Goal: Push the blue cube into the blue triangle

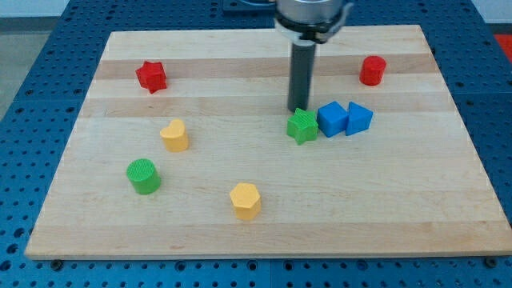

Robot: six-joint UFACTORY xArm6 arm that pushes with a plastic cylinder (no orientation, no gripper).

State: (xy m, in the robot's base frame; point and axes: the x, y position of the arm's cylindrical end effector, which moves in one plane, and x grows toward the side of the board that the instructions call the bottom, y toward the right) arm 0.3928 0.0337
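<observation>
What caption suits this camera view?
My tip behind the green star; blue cube already touches blue triangle.

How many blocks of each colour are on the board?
Red: 2, a star and a cylinder
Yellow: 2, a heart and a hexagon
Green: 2, a cylinder and a star
Blue: 2, a cube and a triangle
Total: 8

The worktop (264, 216) is pale wood with faint darker bands, on a blue perforated base (48, 48). Blue cube (331, 118) and blue triangle (359, 118) share one bright blue. Also: green star (302, 126), green cylinder (143, 175), red star (151, 76), red cylinder (372, 70), yellow heart (174, 135), yellow hexagon (245, 200), dark grey rod (302, 76).
</observation>
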